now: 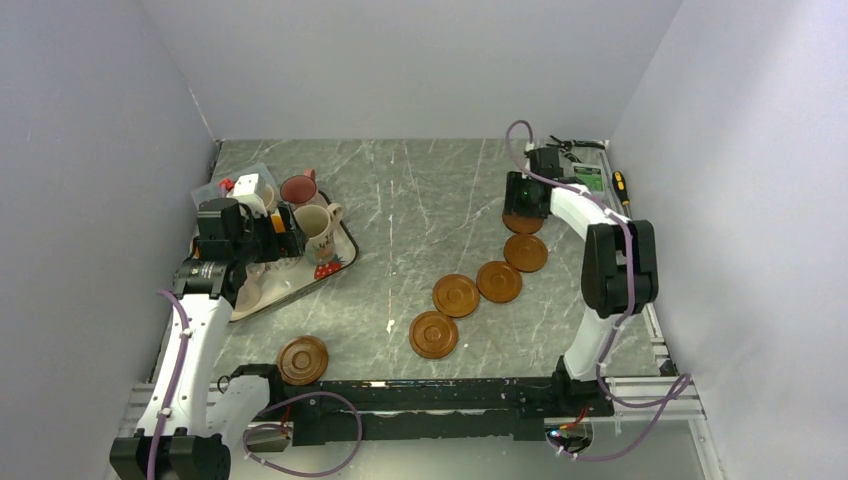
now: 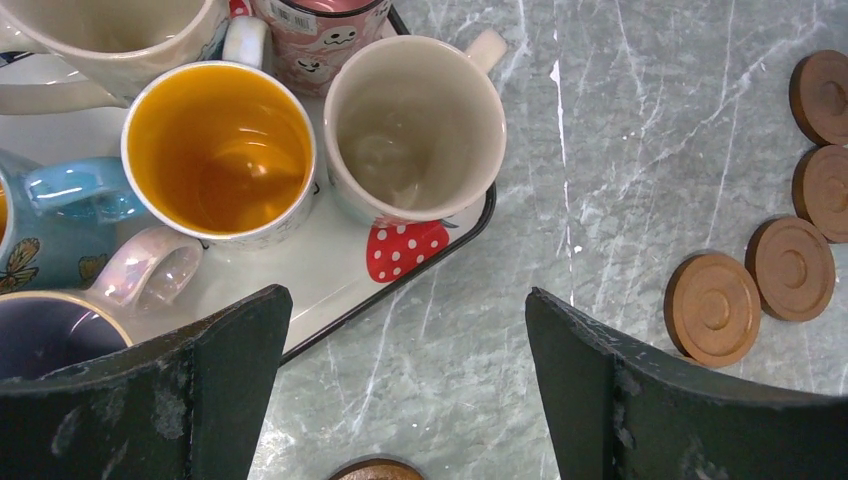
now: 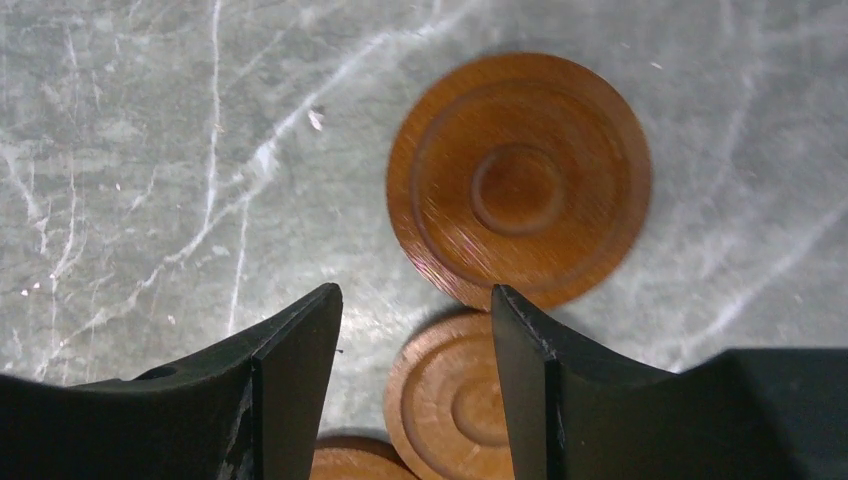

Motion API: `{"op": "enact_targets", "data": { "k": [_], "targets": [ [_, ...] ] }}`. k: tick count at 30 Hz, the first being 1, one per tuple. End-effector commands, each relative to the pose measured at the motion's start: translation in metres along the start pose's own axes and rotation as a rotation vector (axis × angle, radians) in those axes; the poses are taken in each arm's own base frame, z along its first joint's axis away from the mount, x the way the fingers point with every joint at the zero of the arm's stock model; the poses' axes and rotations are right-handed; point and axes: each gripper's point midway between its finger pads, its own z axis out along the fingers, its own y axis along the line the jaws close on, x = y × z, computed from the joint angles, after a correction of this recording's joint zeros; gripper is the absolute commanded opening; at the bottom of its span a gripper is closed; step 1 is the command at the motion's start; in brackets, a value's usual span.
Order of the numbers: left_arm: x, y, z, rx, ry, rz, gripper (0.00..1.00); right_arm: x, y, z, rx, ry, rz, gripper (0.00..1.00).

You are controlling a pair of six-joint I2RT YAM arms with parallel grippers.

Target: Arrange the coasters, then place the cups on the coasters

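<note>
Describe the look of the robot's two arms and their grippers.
Both the left arm and right arm have white links, black joint housings and looping purple cables. The gripper fingers are dark, wedge-shaped and scuffed.

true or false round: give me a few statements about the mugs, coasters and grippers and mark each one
1. No ceramic mug stands on a round brown wooden coaster; the mugs in view sit on the white strawberry-print tray. True.
2. All six coasters form one line. False: five run in a diagonal line, and the sixth coaster lies apart, near the left arm's base.
3. The left gripper is shut on a mug. False: its jaws stand open over the tray's edge and hold nothing.
4. The right gripper hangs over the far end of the coaster line. True.
</note>
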Motion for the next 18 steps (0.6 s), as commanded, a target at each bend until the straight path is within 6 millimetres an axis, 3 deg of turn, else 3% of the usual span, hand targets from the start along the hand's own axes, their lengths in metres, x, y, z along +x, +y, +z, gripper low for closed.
{"op": "enact_targets", "data": {
  "k": [1, 8, 18],
  "targets": [
    [-0.019, -0.014, -0.007, 0.058, -0.052, 0.028, 0.94, -0.011, 0.013, 0.018, 0.021, 0.007, -0.087, 0.6],
    [-0.017, -0.014, -0.005, 0.056, -0.041, 0.032, 0.94, 0.001, 0.009, 0.046, 0.11, 0.045, -0.102, 0.59],
    [-0.014, -0.014, -0.001, 0.06, -0.015, 0.028, 0.94, -0.003, 0.0, 0.047, 0.148, 0.022, -0.065, 0.63]
  ]
}}
